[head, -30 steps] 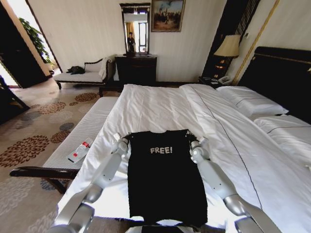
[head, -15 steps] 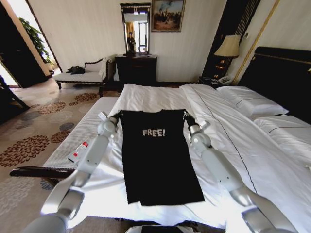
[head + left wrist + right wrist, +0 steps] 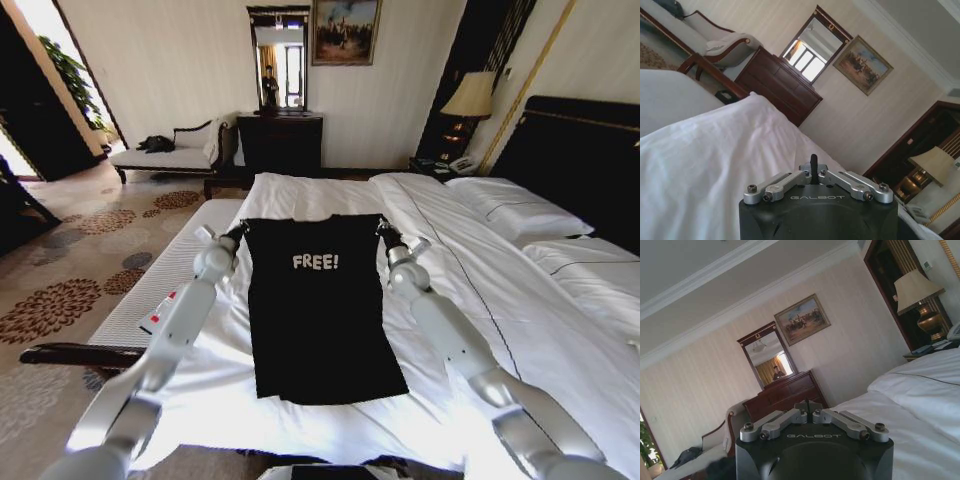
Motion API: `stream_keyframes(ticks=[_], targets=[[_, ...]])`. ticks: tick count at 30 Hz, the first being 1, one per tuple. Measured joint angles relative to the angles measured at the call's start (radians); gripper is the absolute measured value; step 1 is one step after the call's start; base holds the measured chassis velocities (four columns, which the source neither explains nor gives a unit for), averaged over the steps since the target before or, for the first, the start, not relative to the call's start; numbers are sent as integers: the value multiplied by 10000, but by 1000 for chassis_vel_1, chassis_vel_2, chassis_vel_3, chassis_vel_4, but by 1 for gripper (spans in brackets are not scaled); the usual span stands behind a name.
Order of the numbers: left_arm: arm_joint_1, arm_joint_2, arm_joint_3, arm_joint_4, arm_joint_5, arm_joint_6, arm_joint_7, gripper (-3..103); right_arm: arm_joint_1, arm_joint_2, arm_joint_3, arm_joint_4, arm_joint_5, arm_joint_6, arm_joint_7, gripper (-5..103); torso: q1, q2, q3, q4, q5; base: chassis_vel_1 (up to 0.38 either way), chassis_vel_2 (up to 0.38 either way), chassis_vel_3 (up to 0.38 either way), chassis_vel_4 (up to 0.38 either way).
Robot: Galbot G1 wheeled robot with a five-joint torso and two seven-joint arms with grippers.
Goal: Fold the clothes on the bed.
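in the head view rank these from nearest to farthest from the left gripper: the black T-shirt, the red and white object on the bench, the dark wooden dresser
From the left gripper:
1. Black cotton T-shirt, right beside it.
2. Red and white object, on the white-cushioned bench on the robot's left.
3. Dark wooden dresser, against the far wall.

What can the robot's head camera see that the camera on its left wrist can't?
Head view alone: the black T-shirt spread on the bed, with the left gripper and right gripper pinching its two top corners.

Left wrist view alone: a close look at that gripper's metal linkages and the GALBOT lettering.

Both: the white bedding, the white bench beside the bed, the dark dresser, the mirror, the painting and the lamp.
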Motion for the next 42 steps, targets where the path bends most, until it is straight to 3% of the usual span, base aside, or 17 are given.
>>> stream_keyframes(ticks=[8, 10, 19, 28, 32, 42], targets=[[2629, 621, -921, -2576, -203, 60, -363, 0, -2013, -533, 658, 1994, -28, -157, 652, 0, -1, 1, -2, 0, -3, 0, 0, 0, 0], [4627, 719, -1476, -4393, -137, 128, -589, 0, -3686, -497, 1153, 3243, -203, -392, 1422, 0, -2, 1, -2, -1, 1, 0, 0, 0, 0], [7665, 710, -2305, -6324, 338, 244, -748, 0, -5849, -366, 2159, 4825, -203, -800, 2204, 0, -1, 2, -3, 1, -2, 0, 0, 0, 0], [9496, 506, -3007, -6902, 1002, 368, -846, 0, -7862, 138, 2580, 5543, -601, -895, 2492, 0, 0, 2, -1, -1, -1, 0, 0, 0, 0], [10309, 268, -3292, -7061, 1491, 175, -600, 0, -8633, 341, 2812, 5867, -776, -839, 2576, 0, 2, 1, 0, 0, -1, 0, 0, 0, 0], [10610, -61, -3094, -6926, 2343, -135, -339, 0, -9329, 860, 2894, 5598, -1371, -476, 2600, 0, 2, 0, 0, 0, -1, 0, 0, 0, 0]])
